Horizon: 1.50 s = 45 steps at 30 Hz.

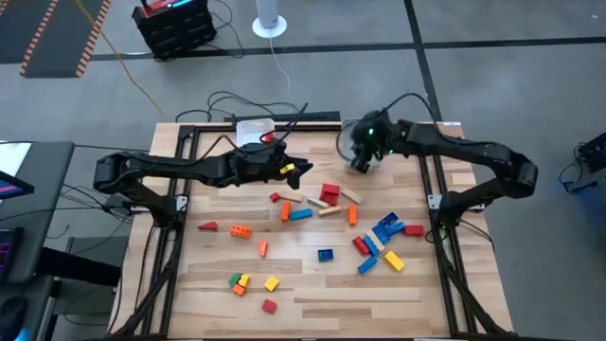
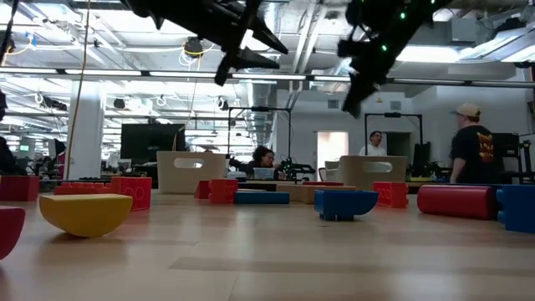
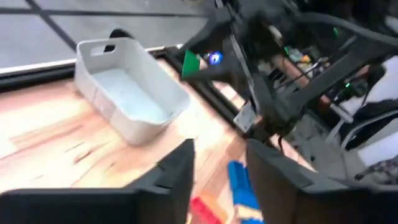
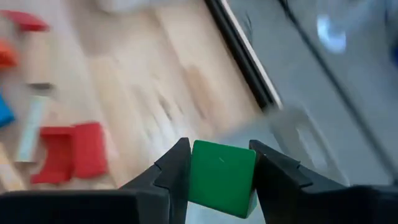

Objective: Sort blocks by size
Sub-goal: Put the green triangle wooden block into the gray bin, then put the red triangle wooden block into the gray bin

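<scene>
High view: scattered small plastic toy bricks (image 1: 327, 216) mid-table; right gripper (image 1: 360, 156) over rectangular clear bin (image 1: 348, 142).

Left wrist view: left gripper (image 3: 219, 163) fingers apart, empty, near pale rectangular plastic bin (image 3: 127, 87).

Right wrist view: fingers (image 4: 171, 169) clamped on 1 green cube brick (image 4: 222, 176).

The right wrist view is smeared: the red blocks (image 4: 71, 152) and the counter (image 4: 155, 93) lose their edges, but the green block (image 4: 222, 176) is sharp. In the low view, a red block (image 2: 7, 227) is cropped at the side.
</scene>
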{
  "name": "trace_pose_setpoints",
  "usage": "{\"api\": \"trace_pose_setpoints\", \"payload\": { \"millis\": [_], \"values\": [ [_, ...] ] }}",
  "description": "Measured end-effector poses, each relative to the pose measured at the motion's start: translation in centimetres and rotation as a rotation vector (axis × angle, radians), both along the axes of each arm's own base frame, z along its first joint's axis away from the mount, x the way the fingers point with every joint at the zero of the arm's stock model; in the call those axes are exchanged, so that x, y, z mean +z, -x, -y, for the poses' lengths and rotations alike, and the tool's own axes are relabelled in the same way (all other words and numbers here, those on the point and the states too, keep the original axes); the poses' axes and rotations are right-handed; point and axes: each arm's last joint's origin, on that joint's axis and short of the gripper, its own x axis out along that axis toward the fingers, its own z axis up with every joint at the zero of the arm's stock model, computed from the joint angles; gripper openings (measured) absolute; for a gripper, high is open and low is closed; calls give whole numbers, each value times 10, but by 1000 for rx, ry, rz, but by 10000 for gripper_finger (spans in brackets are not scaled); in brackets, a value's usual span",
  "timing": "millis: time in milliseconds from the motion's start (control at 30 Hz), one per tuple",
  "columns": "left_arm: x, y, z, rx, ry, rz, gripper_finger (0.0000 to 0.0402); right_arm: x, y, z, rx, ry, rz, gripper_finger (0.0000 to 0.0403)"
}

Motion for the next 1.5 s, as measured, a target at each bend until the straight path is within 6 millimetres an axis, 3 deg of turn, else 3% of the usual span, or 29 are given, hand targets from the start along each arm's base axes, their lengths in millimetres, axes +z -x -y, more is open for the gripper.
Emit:
{"api": "trace_pose_setpoints", "payload": {
  "millis": [133, 267, 433, 633, 800, 1033, 1267, 1500],
  "values": [
    [1, 12, 1, -1, 2, -95, 194, -9, 20, 25, -197, -106, -28, 175],
    [-4, 22, 2, 0, 18, -203, 198, -26, 28, 45, -321, -215, -51, 199],
    [-9, 27, 3, -5, 36, -284, 191, -37, 28, 53, -288, -310, -60, 230],
    [-14, 30, 4, -12, 52, -335, 195, -30, 30, 50, -255, -293, -42, 240],
    [-16, 31, 6, -93, 55, -365, 196, -11, 32, 35, -139, -235, 4, 241],
    [-34, 35, 10, -225, 62, -543, 196, 17, 17, 0, 86, -170, 178, 242],
    [-55, 40, 6, -289, 62, -746, 196, 22, -2, -22, 173, -166, 250, 242],
    [-89, 26, 5, -322, 21, -895, 196, 22, -7, -31, 184, -177, 260, 242]
  ]
}}
